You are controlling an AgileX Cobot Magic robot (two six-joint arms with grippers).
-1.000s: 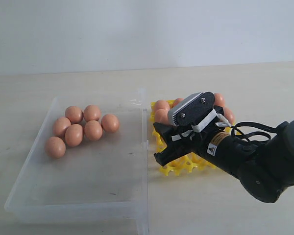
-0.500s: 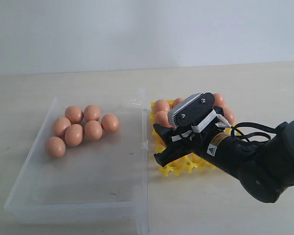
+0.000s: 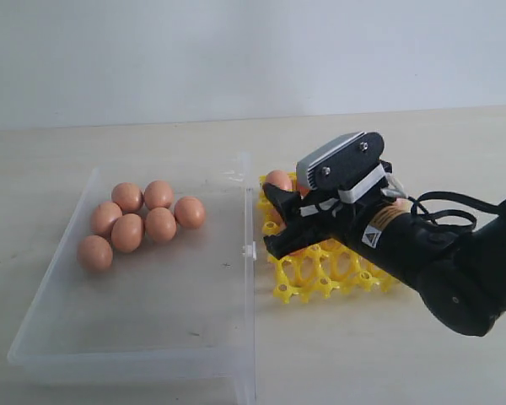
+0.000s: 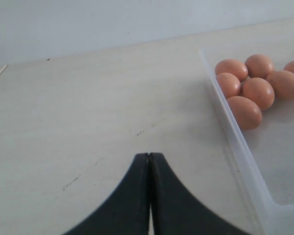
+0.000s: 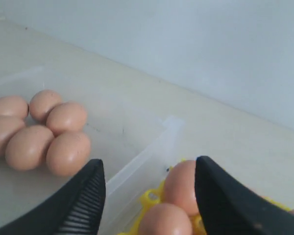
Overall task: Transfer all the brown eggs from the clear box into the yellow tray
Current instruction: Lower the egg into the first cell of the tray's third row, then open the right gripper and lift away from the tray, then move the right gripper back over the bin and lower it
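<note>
Several brown eggs point(image 3: 143, 219) lie bunched in the far left corner of the clear box point(image 3: 152, 337). They also show in the left wrist view, brown eggs point(image 4: 250, 88), and in the right wrist view, brown eggs point(image 5: 54, 132). The yellow tray point(image 3: 320, 274) stands just right of the box and holds more brown eggs point(image 3: 277, 180), mostly hidden by the arm. My right gripper point(image 3: 271, 224) hangs open and empty above the tray's left edge. Between its fingers I see two tray eggs point(image 5: 183, 186) and the box wall point(image 5: 137, 171). My left gripper point(image 4: 149, 155) is shut over bare table outside the box.
The box wall point(image 4: 235, 142) runs close beside the left gripper. A small clasp tab point(image 3: 250, 250) sticks out of the box side that faces the tray. The pale table point(image 3: 422, 143) runs back to a white wall.
The right gripper has lifted a little, still open. The eggs in the box have not moved.
</note>
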